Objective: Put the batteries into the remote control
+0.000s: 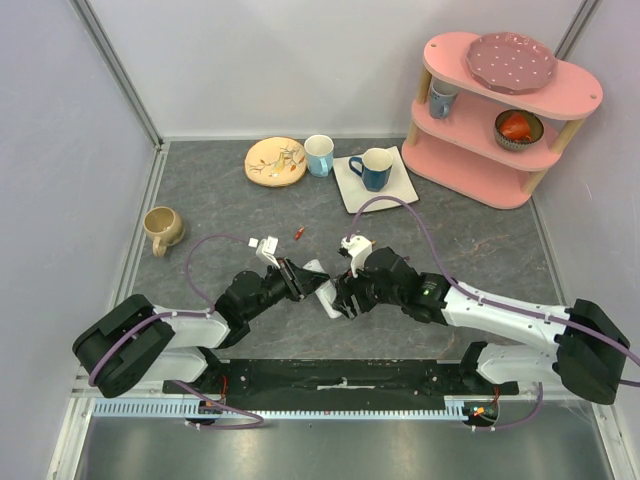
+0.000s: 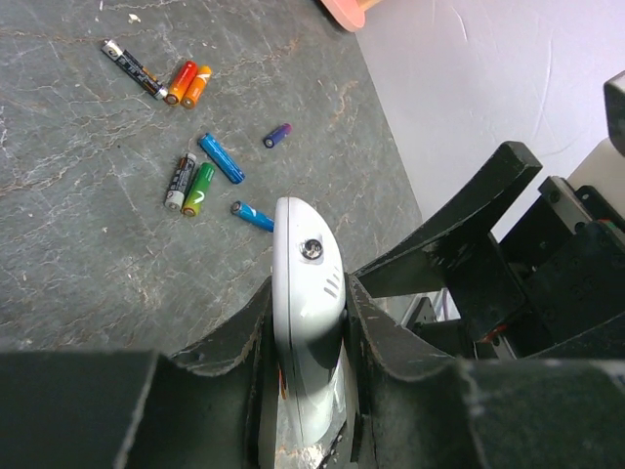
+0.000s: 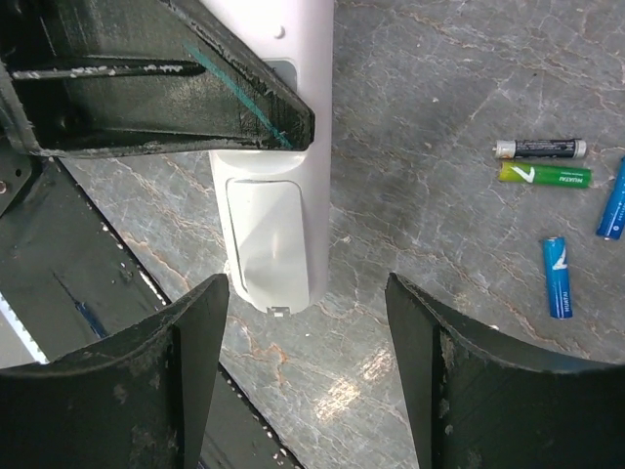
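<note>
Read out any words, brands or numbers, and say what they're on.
Nothing reads clearly.
On the green battery: white logo and small print, too blurred.
On the black battery: small print, too blurred.
On the lower blue battery: white mark, no readable letters.
On the remote: no lettering shows.

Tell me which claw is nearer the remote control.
Left. The left claw is shut on the remote control, gripping its sides. The right claw stands open just off the remote's free end, not gripping it.
</note>
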`<state>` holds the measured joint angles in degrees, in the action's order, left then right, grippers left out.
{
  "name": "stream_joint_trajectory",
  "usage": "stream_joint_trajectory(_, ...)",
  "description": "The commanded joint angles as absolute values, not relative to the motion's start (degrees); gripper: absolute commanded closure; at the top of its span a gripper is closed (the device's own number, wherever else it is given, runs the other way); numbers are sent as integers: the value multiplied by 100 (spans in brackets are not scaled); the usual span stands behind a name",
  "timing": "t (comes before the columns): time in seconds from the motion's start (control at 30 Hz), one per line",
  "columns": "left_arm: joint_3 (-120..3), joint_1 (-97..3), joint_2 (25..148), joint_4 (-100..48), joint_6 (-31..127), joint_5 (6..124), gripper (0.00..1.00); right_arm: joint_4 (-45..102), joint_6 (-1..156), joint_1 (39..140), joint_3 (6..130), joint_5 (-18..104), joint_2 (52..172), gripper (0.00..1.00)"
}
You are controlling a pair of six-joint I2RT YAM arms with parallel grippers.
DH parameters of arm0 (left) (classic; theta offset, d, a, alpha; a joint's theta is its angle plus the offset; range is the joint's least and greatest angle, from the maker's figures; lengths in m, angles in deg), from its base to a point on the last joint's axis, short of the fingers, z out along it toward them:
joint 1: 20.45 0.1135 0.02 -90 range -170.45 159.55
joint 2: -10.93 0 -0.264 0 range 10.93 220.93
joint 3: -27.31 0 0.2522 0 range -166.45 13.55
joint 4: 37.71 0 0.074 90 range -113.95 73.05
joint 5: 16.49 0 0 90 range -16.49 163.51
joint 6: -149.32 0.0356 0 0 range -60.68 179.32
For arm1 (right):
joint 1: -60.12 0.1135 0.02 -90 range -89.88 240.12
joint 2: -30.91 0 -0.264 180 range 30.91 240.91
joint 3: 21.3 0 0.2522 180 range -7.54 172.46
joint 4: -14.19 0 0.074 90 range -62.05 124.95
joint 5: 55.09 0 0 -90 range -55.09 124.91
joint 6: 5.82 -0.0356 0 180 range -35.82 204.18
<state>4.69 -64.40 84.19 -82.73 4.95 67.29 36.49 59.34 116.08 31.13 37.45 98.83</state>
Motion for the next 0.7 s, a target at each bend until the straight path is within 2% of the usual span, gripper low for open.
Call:
stream_joint_trajectory(0.0, 309, -6414, 8415, -8503, 325, 6587, 98, 3455, 6045, 11724, 3359, 3623, 10069, 27)
stream_joint_trajectory(0.4, 327, -6414, 8380, -8468, 325, 6604, 98, 3331, 6071, 11786, 3298, 3649, 10210, 40)
stream_joint_trajectory(0.53, 336, -6414, 8353, -8477, 307, 6630, 98, 3314, 6080, 11786, 3280, 3710, 10236, 47)
stream_joint_trajectory(0.67, 345, -6414, 8327, -8468, 290, 6631, 98, 3288, 6080, 11786, 3262, 3746, 10263, 50)
